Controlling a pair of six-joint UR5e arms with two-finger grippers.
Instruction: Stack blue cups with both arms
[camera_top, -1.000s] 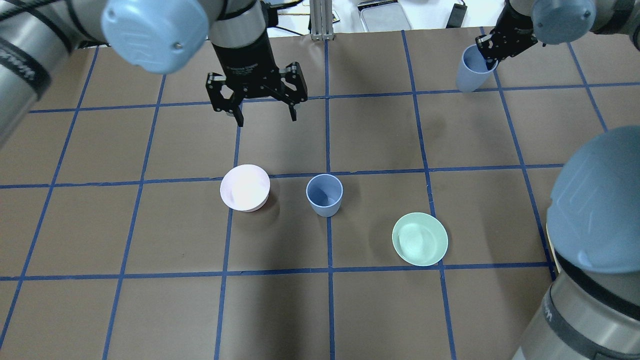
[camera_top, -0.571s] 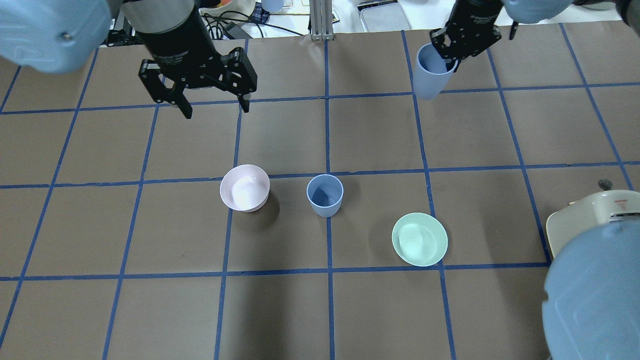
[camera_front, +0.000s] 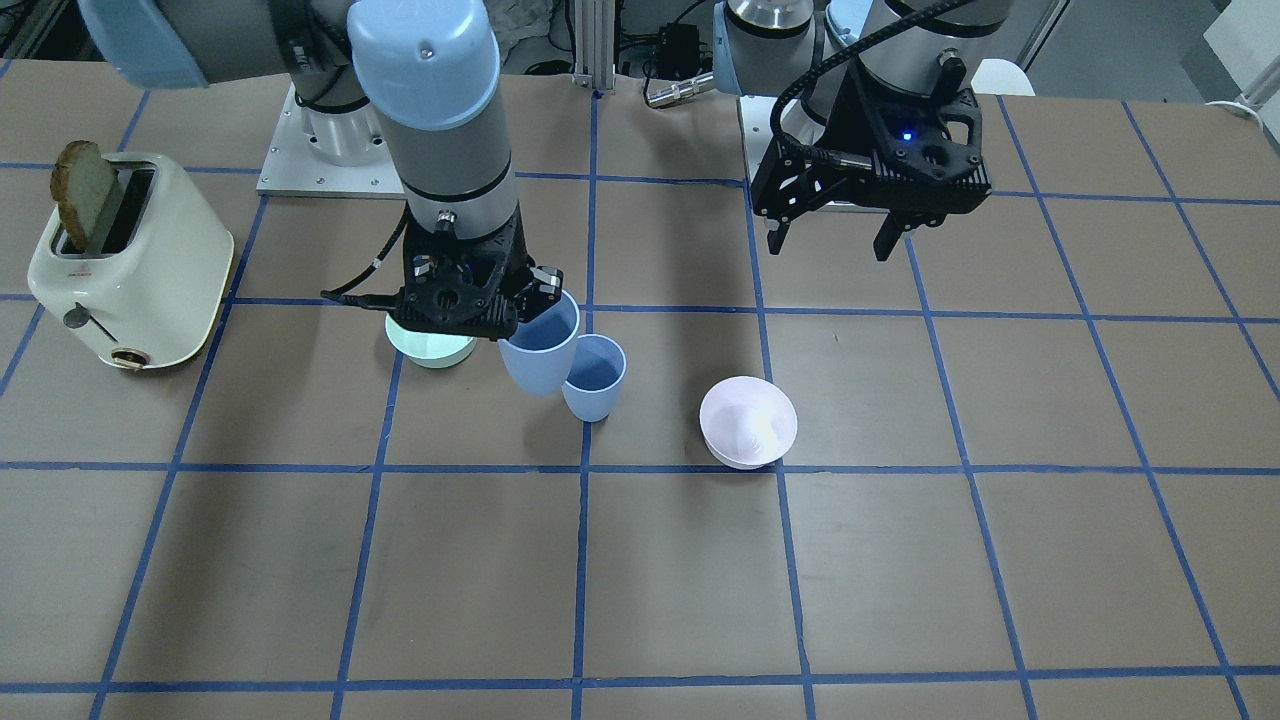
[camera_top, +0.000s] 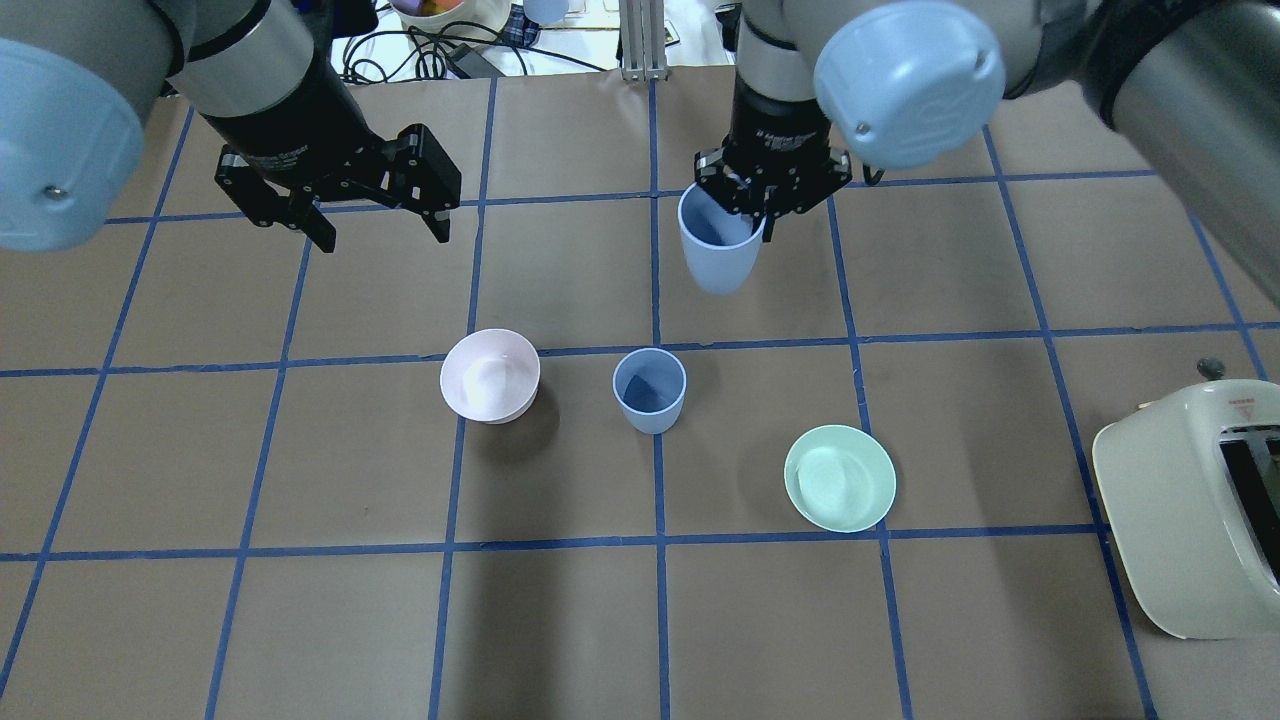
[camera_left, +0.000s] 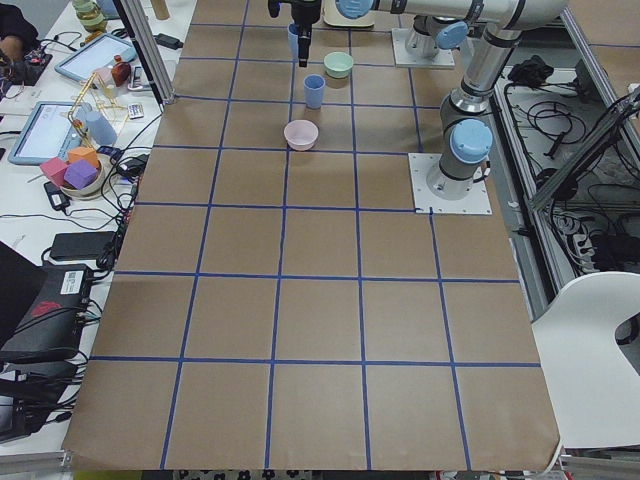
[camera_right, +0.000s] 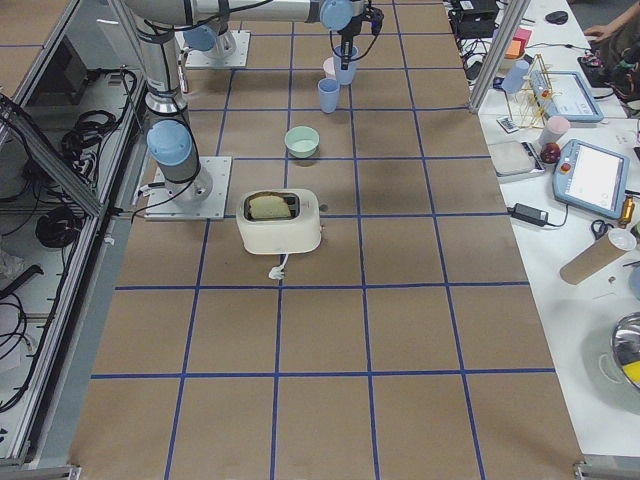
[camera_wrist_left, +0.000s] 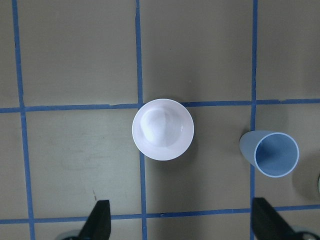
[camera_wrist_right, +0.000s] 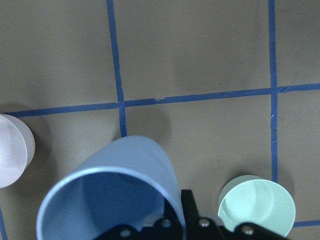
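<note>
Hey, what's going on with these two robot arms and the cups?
The right gripper holds one blue cup by its rim, lifted in the air, near the second blue cup that stands upright between a pink bowl and a green bowl. The left gripper hangs open and empty off to the side.

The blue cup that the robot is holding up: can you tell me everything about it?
The pale blue plastic cup is a smooth tumbler with no handle, wider at the mouth than at the base, darker blue inside and empty. The right gripper pinches its rim on one side. It hangs mouth up above the brown table and touches nothing else. It is clear of the second blue cup, which stands on the table.
</note>
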